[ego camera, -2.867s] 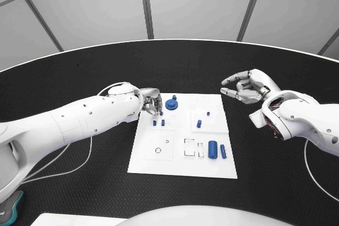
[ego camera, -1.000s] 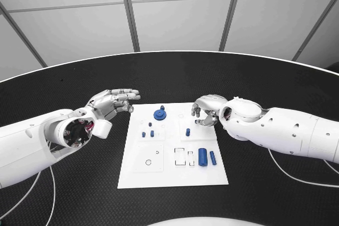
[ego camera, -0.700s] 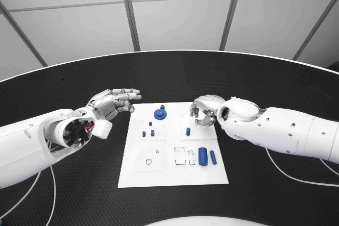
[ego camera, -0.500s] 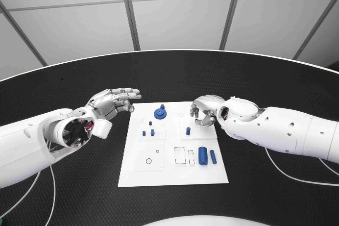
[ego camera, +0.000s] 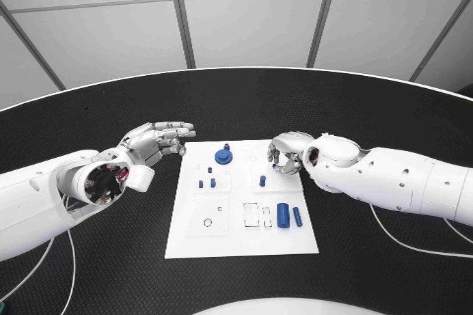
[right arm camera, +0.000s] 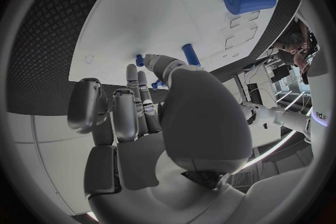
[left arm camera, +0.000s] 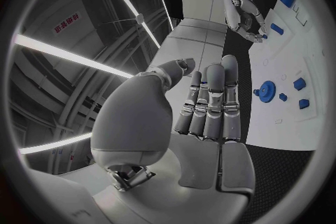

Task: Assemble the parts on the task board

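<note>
Black textured table (ego camera: 118,260) | white flat task board (ego camera: 241,243) centre frame | right hand (ego camera: 286,153) curled, empty, over small blue upright peg (ego camera: 262,180): grasp pending | left hand (ego camera: 158,140) spread, idle, upper left.

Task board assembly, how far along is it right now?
Partly done, by the look of it. A blue gear already stands at the far end of the task board, with small blue pegs nearby. The right hand hovers over the board's far right, fingers curled, nothing visibly held; the left hand is open beside the board. Two blue cylinders lie loose, and a ring slot looks unfilled.
</note>
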Tool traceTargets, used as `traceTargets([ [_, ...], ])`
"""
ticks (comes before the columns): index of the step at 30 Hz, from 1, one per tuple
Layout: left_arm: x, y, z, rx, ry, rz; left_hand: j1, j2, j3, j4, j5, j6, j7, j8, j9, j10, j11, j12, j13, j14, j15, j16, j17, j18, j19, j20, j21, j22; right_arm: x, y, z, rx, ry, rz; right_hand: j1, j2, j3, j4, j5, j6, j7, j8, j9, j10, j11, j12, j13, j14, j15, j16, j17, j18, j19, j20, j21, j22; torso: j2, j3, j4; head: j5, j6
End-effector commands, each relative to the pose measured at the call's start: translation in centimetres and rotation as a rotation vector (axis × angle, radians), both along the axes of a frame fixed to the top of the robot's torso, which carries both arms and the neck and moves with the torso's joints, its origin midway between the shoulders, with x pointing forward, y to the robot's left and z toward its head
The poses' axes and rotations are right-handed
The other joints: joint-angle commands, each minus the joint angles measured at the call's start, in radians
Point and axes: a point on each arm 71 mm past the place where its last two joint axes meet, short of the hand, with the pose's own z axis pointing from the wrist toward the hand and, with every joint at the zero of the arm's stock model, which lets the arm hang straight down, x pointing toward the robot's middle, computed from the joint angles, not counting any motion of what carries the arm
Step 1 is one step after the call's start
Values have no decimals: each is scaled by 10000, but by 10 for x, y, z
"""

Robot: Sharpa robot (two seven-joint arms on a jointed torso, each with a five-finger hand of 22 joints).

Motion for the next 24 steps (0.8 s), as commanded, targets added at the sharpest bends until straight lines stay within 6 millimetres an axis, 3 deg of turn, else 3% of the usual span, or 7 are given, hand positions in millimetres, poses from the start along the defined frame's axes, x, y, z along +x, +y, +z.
traceTargets([
  [1, 0, 0, 0, 2, 8, -7, 25, 108, -41, -11, 26, -45, 34, 64, 8, -13, 13, 58, 10, -69, -21, -44, -11, 77, -53, -2, -29, -17, 0, 0, -1, -16, 28, 10, -3, 31, 34, -43, 80, 103, -29, 14, 28, 103, 0, -73, -32, 400, 37, 29, 18, 53, 73, 3, 53, 154, -4, -3, 4, 5, -5],
  [11, -1, -1, 0, 4, 39, -47, 25, 108, -41, -11, 26, -45, 34, 64, 8, -13, 13, 58, 10, -69, -21, -44, -11, 77, -53, -2, -29, -17, -1, 2, -6, -95, 202, 44, -23, 276, 116, -286, 92, 504, -140, 220, 180, 584, -128, -58, -180, 421, -60, 95, 72, -25, 214, -68, 460, 473, 0, -4, 23, 14, -53],
  [24, -1, -1, 0, 3, 49, -66, 25, 108, -41, -11, 26, -45, 34, 64, 8, -13, 13, 58, 10, -69, -21, -44, -11, 77, -53, -2, -29, -17, -1, 5, -11, -164, 373, 57, -24, 419, 135, -437, 83, 692, -200, 316, 276, 808, -198, -85, -238, 425, -116, 111, 70, -63, 271, -117, 645, 623, -3, -6, 29, -11, -111],
])
